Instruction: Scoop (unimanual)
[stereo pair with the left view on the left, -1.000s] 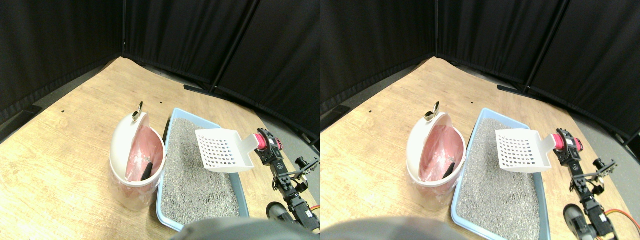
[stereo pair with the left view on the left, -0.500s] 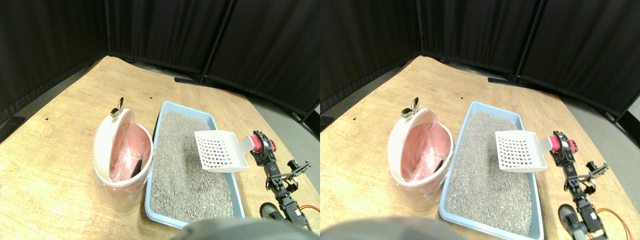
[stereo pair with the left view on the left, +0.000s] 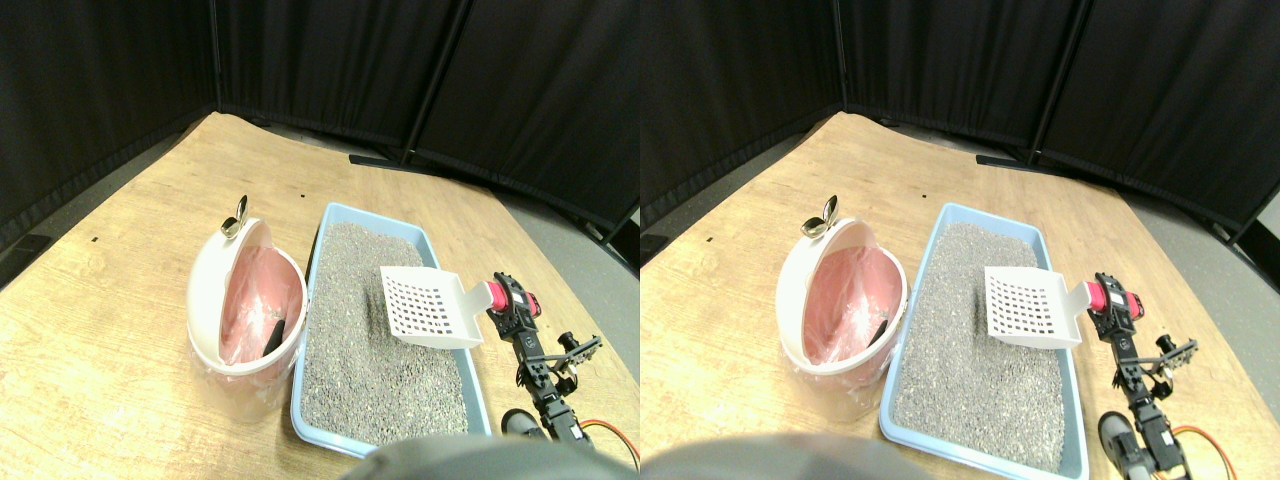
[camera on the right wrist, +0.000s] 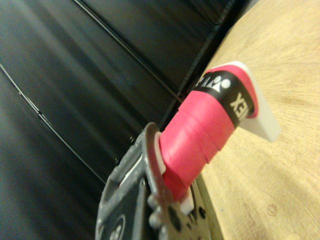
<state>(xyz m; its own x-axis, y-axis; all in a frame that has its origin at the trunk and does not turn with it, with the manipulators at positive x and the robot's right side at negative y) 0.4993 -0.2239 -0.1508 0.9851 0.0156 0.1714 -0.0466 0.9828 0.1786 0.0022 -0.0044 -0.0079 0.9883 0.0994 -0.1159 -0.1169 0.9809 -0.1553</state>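
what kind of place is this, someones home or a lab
Most likely a lab test area, not a home: black curtain panels wall off a bare wooden tabletop, where only a litter tray and white bin are staged.

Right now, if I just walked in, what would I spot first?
Probably the white slotted scoop, hanging over the right side of the blue tray full of grey litter. The right gripper holds its pink-wrapped handle. Left of the tray, right up against it, stands a round white bin with a pink liner.
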